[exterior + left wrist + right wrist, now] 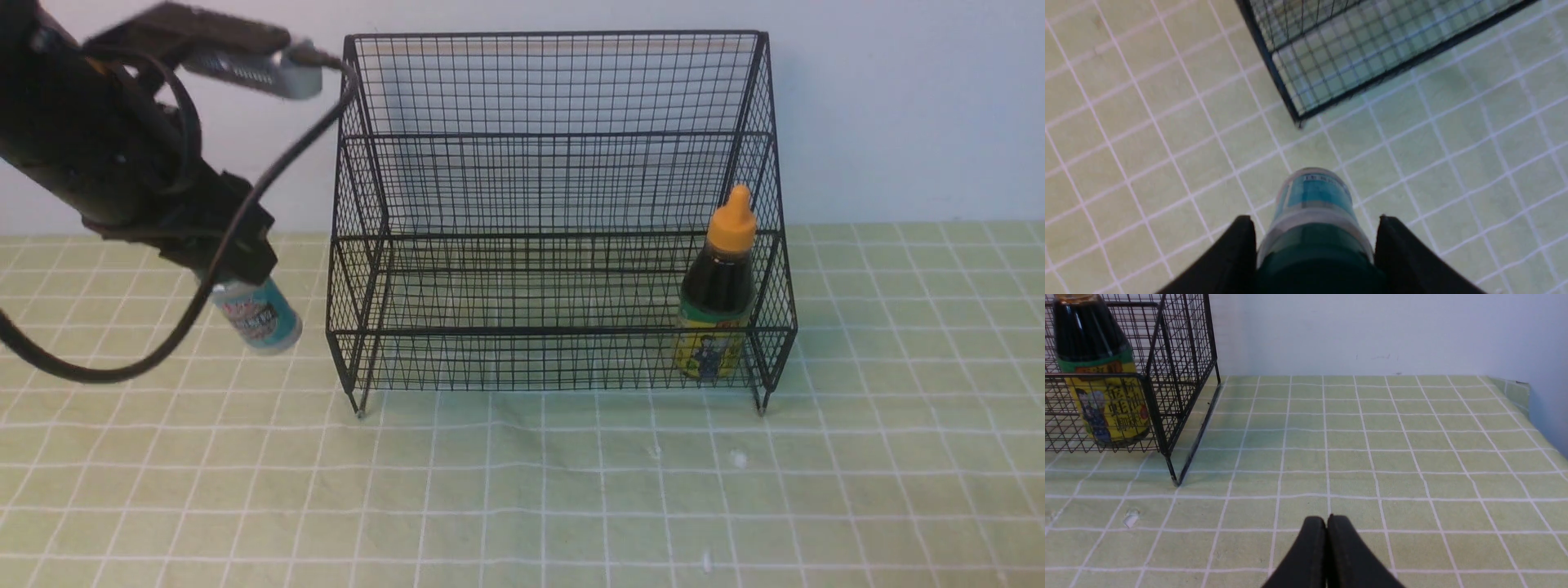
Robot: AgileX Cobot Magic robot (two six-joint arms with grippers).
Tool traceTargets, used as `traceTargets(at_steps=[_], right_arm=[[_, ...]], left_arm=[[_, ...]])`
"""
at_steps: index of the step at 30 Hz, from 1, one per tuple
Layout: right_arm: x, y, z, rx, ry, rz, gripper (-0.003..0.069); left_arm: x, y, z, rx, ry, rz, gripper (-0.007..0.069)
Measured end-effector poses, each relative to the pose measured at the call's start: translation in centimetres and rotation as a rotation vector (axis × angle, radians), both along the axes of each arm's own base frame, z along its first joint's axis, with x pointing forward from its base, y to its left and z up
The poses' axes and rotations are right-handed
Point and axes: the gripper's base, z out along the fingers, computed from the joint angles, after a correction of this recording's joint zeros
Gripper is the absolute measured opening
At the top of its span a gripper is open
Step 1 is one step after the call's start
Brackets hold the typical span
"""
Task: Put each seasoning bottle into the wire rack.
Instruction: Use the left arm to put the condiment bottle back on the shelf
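Note:
The black wire rack (pixel 555 139) stands at the back middle of the table. The dark-liquid bottle (pixel 717 286) with the orange nozzle cap stands upright in the lower tier's right end; it also shows in the right wrist view (pixel 1098 371). My left gripper (pixel 233 273) is shut on the small shaker (pixel 260 317) by its dark green cap and holds it tilted above the cloth, left of the rack. In the left wrist view the shaker (pixel 1312 204) sits between my fingers (pixel 1237 253), with the rack's corner (pixel 1298 118) beyond it. My right gripper (pixel 1327 522) is shut and empty, low over the cloth right of the rack.
A green checked cloth (pixel 522 490) covers the table. A white wall (pixel 898 106) stands right behind the rack. The left arm's black cable (pixel 188 327) loops down to the left of the rack. The cloth's right edge (pixel 1523 392) shows in the right wrist view.

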Motion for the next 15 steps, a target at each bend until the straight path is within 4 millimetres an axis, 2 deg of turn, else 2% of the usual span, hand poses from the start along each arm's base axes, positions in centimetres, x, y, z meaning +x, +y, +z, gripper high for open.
traceTargets(at_steps=[3,7,15], right_arm=[[0.0,0.0,0.0,0.000,0.000,0.000,-0.0014],[0.0,0.0,0.0,0.000,0.000,0.000,-0.0014],[0.0,0.0,0.0,0.000,0.000,0.000,-0.0014]], left_arm=[[0.1,-0.4,1.2,-0.060,-0.057,-0.007,0.0329],[1.2,-0.9,0.6,-0.097,-0.073,-0.007,0.0329],[5.3,-1.4,-3.2,-0.106,-0.055,0.026,0.0329]])
